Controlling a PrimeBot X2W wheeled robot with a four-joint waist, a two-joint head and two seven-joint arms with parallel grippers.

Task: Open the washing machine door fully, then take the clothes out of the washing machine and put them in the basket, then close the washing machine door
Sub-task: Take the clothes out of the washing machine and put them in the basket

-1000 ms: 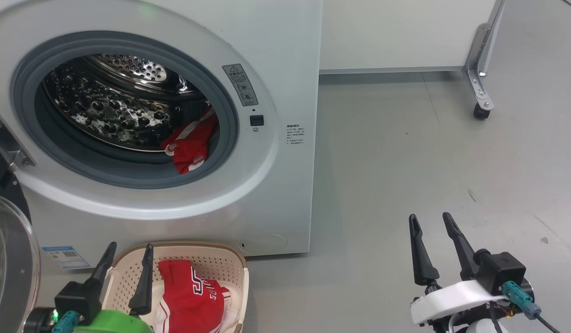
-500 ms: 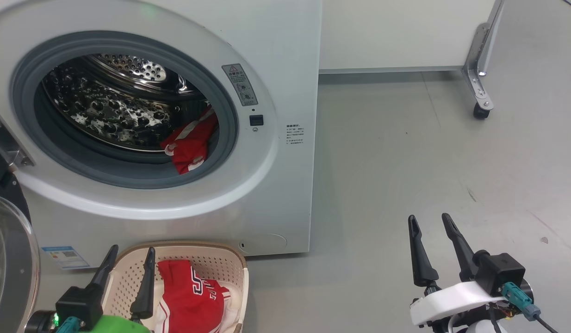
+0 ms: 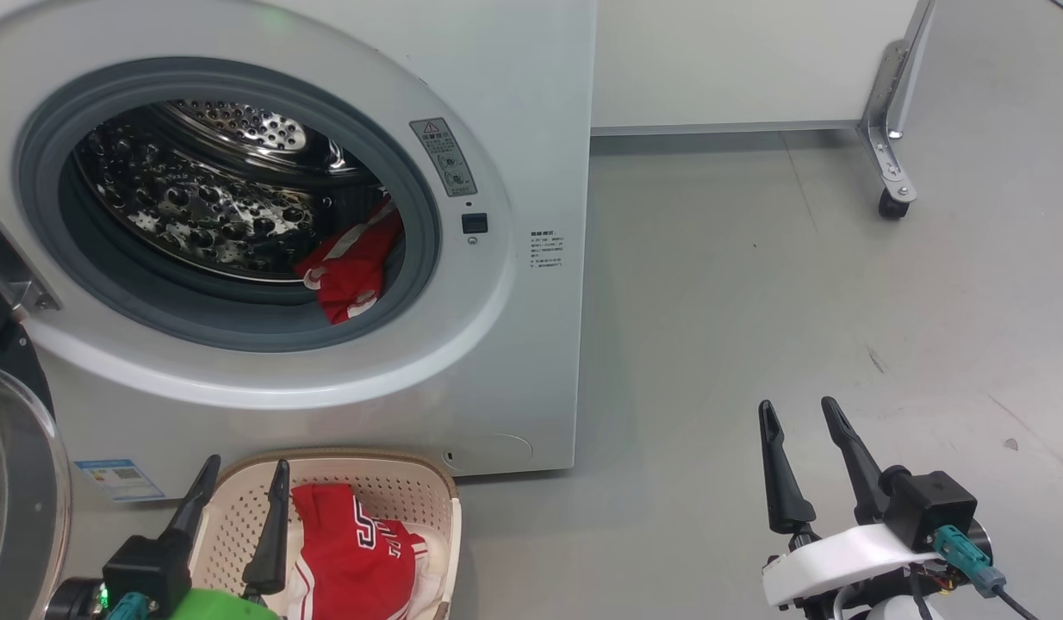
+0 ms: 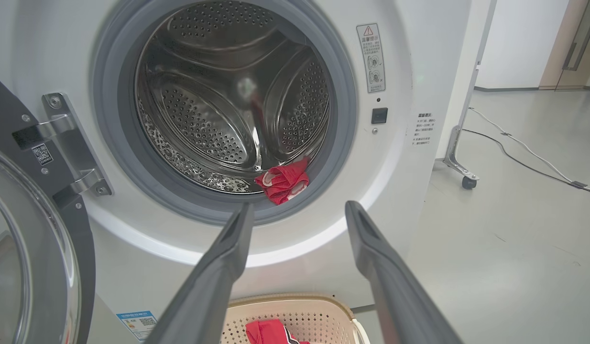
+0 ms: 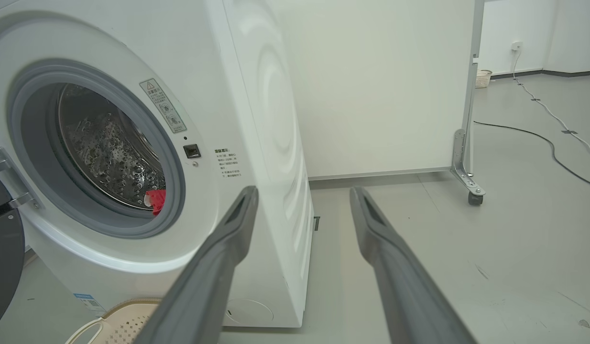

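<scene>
The white washing machine [image 3: 531, 103] stands with its door [image 3: 15, 482] swung open at the far left, glass bowl facing out. One red garment [image 3: 355, 267] lies at the drum's lower right, against the grey gasket; the left wrist view has this garment [image 4: 283, 181] above my fingertips. A second red garment with white lettering [image 3: 359, 551] lies in the cream basket [image 3: 419, 478] on the floor below the opening. My left gripper [image 3: 243, 474] hangs open and empty over the basket's left part. My right gripper [image 3: 798, 409] is open and empty over bare floor to the right.
A white partition on a wheeled metal foot [image 3: 893, 202] stands at the back right. A dark cable [image 5: 539, 138] runs across the grey floor beyond it. Open floor [image 3: 755, 301] lies right of the machine.
The whole head picture has shifted a few pixels left, so the camera moved slightly. The left gripper sits marginally lower in view. Garments, basket and door are unchanged.
</scene>
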